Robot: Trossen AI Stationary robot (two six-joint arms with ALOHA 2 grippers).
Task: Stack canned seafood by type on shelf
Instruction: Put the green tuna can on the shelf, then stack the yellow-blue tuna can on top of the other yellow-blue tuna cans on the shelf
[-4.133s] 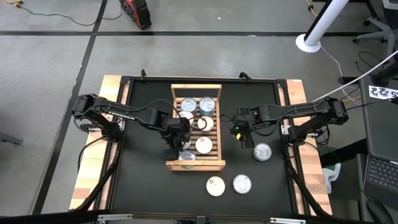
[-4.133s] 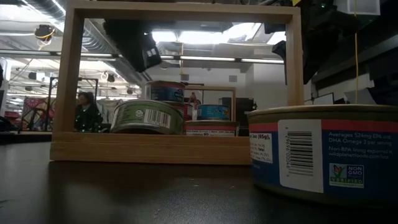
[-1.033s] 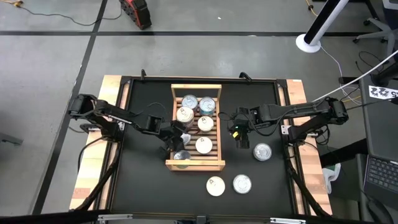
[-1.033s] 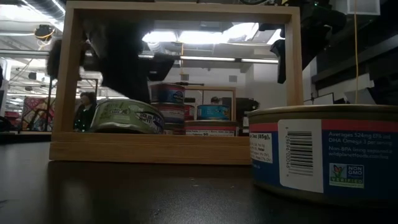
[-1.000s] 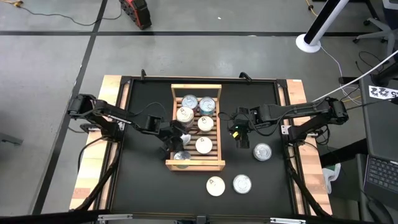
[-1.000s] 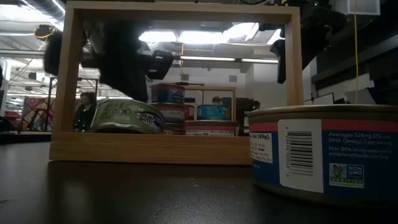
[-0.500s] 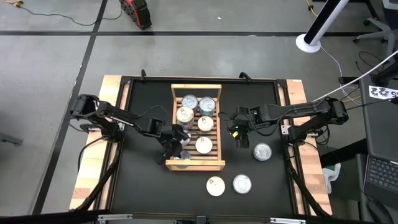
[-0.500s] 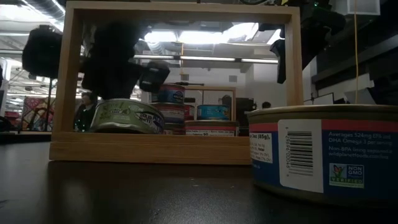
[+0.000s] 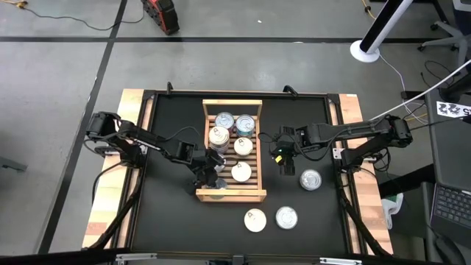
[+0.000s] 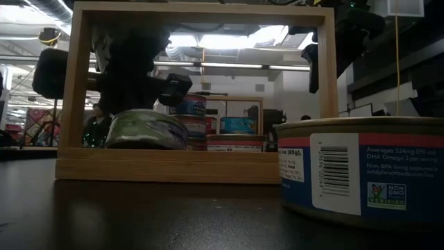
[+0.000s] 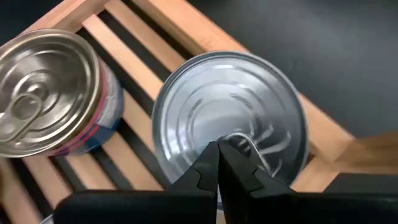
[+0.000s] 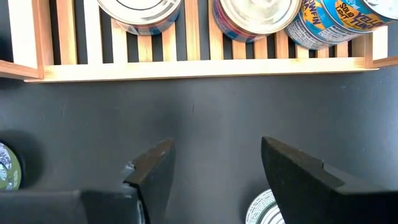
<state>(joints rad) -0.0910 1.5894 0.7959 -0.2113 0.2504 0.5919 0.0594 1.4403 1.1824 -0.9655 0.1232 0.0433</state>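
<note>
The wooden slatted shelf (image 9: pixel 232 104) stands mid-table with several round tins on it. A silver-lidded tin (image 11: pixel 230 112) sits on the slats in the shelf's near left corner (image 10: pixel 146 130). My left gripper (image 11: pixel 217 148) is shut, with its tips down on that tin's lid (image 9: pixel 211 179). A red-and-blue-labelled tin (image 11: pixel 46 93) stands beside it. My right gripper (image 12: pixel 216 146) hangs open above the bare table just right of the shelf (image 9: pixel 283 162), holding nothing. My left gripper's shut fingertips (image 11: pixel 208 155) rest on the tin's lid, right beside its pull ring (image 11: pixel 252 146). They come slanting down from above and from the table's left. The tin sits tilted on the shelf's slats, lid up.
Three more tins stand on the table: one right of the shelf (image 9: pixel 310 179) and two near the front edge (image 9: pixel 255 219) (image 9: pixel 286 216). A blue-labelled tin (image 10: pixel 361 173) fills the low view's right. The shelf's raised end rail (image 10: pixel 201 10) frames the near end.
My left gripper, still shut, has gone down and toward the table's near edge onto the corner tin. In the low view that tin has shifted a little toward the table's right.
</note>
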